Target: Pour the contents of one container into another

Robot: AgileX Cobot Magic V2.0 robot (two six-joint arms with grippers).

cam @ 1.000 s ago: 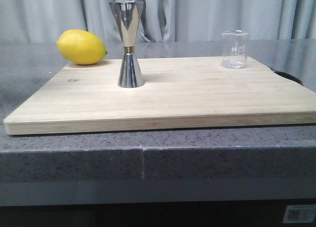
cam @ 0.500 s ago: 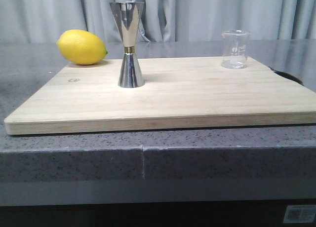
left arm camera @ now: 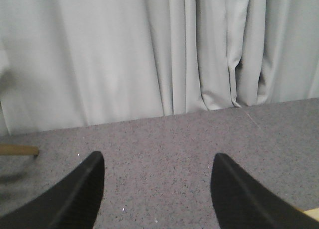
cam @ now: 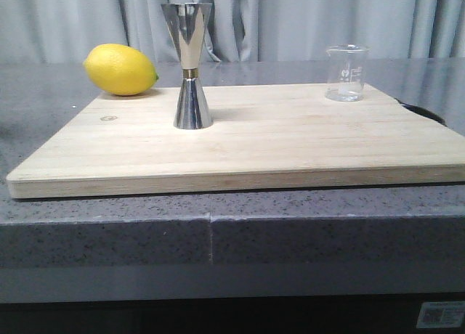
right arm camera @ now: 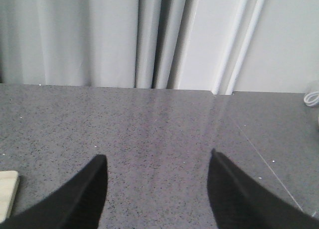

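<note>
One wooden board [cam: 290, 141] lies on one grey stone counter [cam: 109, 232]. Three things sit on the board. One steel jigger [cam: 190, 65] stands upright on the board. One clear glass beaker [cam: 346, 72] stands on the board's far right corner. One yellow lemon [cam: 120, 70] rests on the board's far left corner. Two grippers appear, one in each wrist view: the left gripper [left arm camera: 157, 189] and the right gripper [right arm camera: 155, 189], each with two dark fingers spread apart.
</note>
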